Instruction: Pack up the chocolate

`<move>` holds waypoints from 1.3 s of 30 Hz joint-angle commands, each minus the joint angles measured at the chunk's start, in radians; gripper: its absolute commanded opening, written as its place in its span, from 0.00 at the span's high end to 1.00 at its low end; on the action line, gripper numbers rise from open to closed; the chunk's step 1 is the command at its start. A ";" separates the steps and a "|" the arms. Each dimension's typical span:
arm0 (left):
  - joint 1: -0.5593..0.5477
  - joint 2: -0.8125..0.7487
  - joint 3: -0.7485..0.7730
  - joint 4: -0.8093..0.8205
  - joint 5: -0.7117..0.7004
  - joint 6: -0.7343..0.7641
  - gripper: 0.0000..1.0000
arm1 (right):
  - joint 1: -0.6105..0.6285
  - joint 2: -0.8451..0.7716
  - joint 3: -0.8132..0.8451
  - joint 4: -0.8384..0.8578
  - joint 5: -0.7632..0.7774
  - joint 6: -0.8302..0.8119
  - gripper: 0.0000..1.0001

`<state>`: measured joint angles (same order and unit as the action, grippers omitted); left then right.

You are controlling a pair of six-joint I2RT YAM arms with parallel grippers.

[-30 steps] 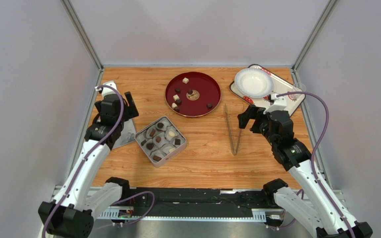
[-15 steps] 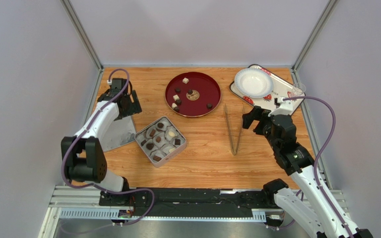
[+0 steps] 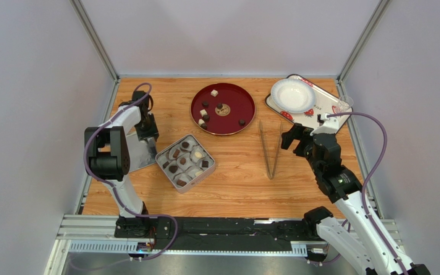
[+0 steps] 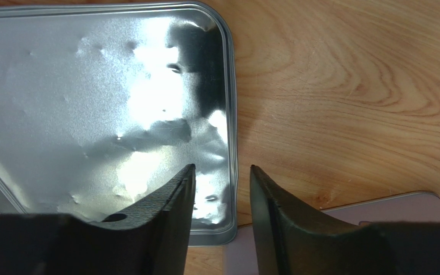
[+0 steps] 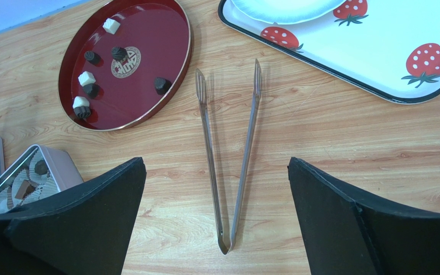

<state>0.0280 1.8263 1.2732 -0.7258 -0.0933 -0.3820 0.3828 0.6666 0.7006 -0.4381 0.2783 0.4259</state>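
Several pieces of chocolate (image 3: 219, 106) (image 5: 160, 85), dark and cream-white, lie on the red plate (image 3: 231, 94) (image 5: 147, 46). More chocolate fills paper cups in an open tin (image 3: 185, 160) (image 5: 33, 172). The tin's silver lid (image 3: 136, 154) (image 4: 90, 103) lies flat to its left. My left gripper (image 3: 147, 133) (image 4: 221, 167) hangs low over the lid's right rim, its jaws narrow but apart, straddling the rim without touching it. My right gripper (image 3: 288, 139) (image 5: 216, 160) is wide open above the metal tongs (image 3: 269, 150) (image 5: 245, 143), holding nothing.
A strawberry-print tray (image 3: 325, 109) (image 5: 377, 57) with a white paper plate (image 3: 293, 94) (image 5: 285, 8) sits at the back right. Grey walls close in the table on three sides. The left wall stands near the lid.
The left arm folded back and its gripper came down onto the lid's right rim, jaws narrowing from wide open. The right gripper shifted slightly and stays wide open.
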 commanded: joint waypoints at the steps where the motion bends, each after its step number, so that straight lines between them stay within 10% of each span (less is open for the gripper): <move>1: 0.004 0.027 0.044 -0.011 0.020 0.017 0.60 | -0.002 -0.002 -0.009 0.033 0.009 0.005 0.01; 11: 0.004 0.113 0.071 -0.012 0.038 0.018 0.64 | -0.002 -0.001 -0.013 0.042 -0.007 0.001 0.01; 25: 0.007 0.070 0.064 -0.046 -0.006 0.028 1.00 | -0.002 -0.004 -0.019 0.059 -0.047 -0.010 0.01; 39: 0.009 -0.226 0.095 -0.075 -0.069 0.028 1.00 | -0.002 0.001 -0.052 0.150 -0.197 -0.058 0.02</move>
<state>0.0319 1.7103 1.3277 -0.7956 -0.1661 -0.3538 0.3828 0.6682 0.6621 -0.3805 0.1551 0.4023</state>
